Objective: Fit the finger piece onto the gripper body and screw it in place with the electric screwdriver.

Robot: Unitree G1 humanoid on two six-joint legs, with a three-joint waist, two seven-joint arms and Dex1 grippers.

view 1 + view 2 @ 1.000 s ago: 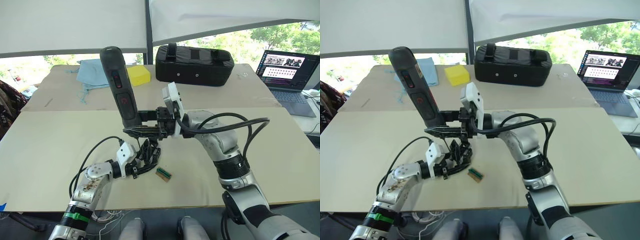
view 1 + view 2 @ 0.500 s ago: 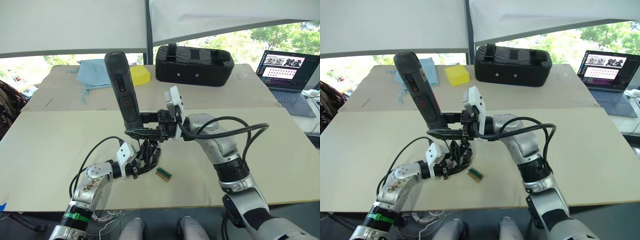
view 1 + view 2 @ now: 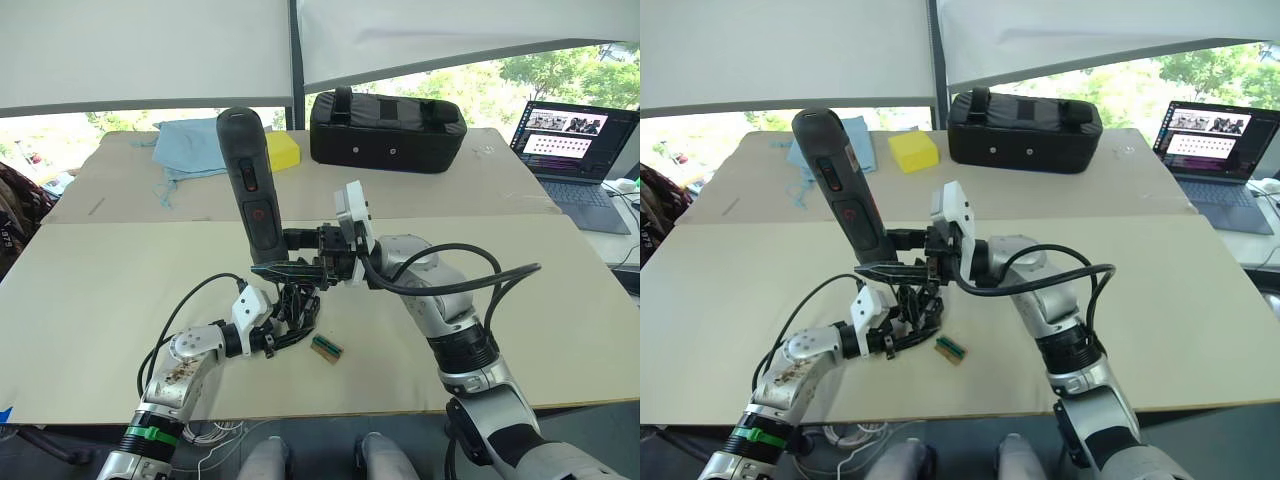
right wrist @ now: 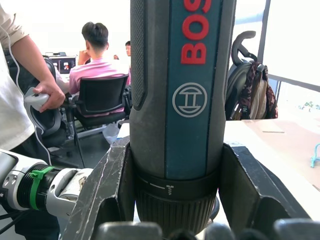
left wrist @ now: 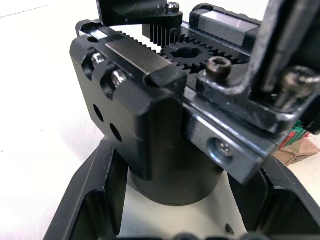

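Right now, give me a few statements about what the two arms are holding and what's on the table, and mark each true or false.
1. The right gripper is clamped around the electric screwdriver. True.
2. The screwdriver lies flat on the table. False: it is held nearly upright above the table.
3. The left gripper holds the gripper body. True.
4. The small green-and-brown block sits on the black bag. False: it lies on the table beside the left gripper.
5. A laptop stands open. True.

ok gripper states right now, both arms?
Left gripper: shut on the gripper body, held on the table.
Right gripper: shut on the electric screwdriver, above it.
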